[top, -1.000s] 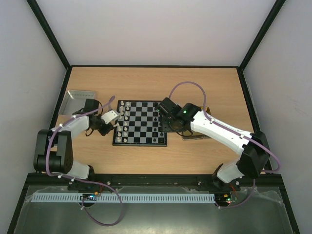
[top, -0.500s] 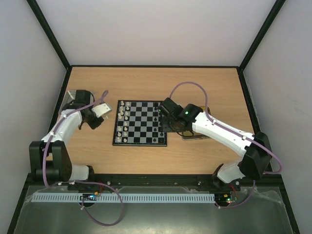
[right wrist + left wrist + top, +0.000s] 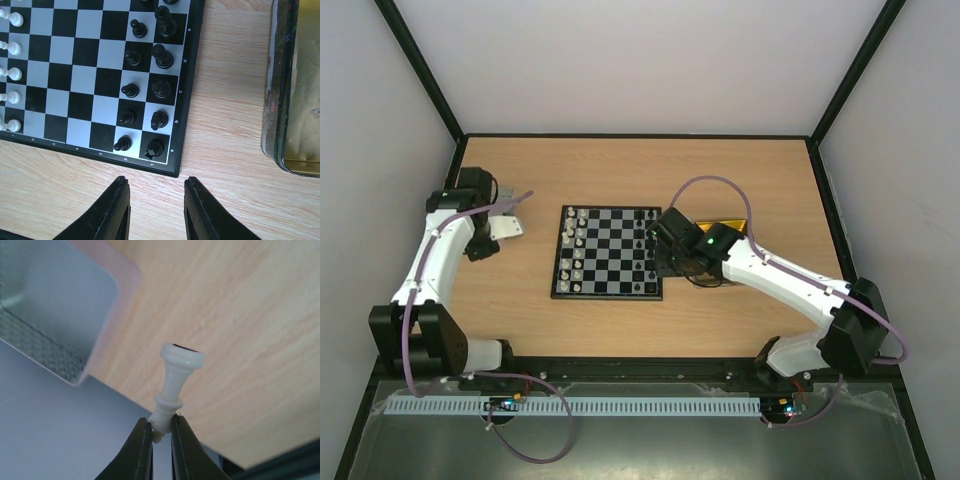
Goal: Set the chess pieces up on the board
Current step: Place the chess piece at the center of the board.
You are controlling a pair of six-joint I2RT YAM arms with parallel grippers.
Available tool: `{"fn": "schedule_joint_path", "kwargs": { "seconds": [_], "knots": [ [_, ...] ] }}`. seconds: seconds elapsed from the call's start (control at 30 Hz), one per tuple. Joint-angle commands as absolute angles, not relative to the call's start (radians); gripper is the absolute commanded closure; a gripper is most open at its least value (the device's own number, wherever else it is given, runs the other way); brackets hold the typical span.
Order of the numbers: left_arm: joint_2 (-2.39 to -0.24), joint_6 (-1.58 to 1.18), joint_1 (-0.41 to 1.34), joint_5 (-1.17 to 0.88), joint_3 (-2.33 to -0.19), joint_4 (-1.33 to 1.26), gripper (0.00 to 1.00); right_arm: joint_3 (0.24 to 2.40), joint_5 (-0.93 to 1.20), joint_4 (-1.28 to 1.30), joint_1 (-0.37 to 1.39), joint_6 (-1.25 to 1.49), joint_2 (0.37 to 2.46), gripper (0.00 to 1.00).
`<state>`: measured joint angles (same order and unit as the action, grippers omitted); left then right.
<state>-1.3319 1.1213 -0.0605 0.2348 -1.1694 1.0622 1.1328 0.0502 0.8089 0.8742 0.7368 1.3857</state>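
The checkered board lies mid-table, with white pieces along its left side and black pieces along its right. My left gripper is shut on a white chess piece, held base-outward above the wood beside the silver tray; in the top view it is left of the board. My right gripper is open and empty, just off the board's near right corner, by several black pieces; in the top view it is at the board's right edge.
A yellow-tinted shallow tray sits to the right of the board, also in the top view. The silver tray lies at the far left under my left arm. Black frame rails and white walls bound the table.
My left arm has swung left and back from the board's left edge to the silver tray. My right gripper has stayed nearly still at the board's right edge.
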Motion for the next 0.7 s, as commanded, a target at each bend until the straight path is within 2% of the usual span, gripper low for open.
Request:
{"fn": "schedule_joint_path", "kwargs": {
  "seconds": [0.0, 0.17, 0.37, 0.67],
  "knots": [
    [-1.352, 1.243, -0.071, 0.45, -1.155, 1.24, 0.98, 1.097, 0.062, 0.758, 0.869, 0.72, 1.348, 0.71],
    [-1.364, 1.287, -0.07, 0.559, -1.073, 1.242, 0.98, 1.057, 0.078, 0.723, 0.867, 0.721, 1.336, 0.71],
    [-1.369, 1.354, -0.058, 0.734, -0.864, 1.07, 0.98, 1.028, 0.09, 0.694, 0.86, 0.717, 1.338, 0.71],
    [-1.441, 1.304, -0.026, 0.707, -0.78, 0.977, 0.98, 1.02, 0.09, 0.704, 0.846, 0.717, 1.338, 0.71]
  ]
}}
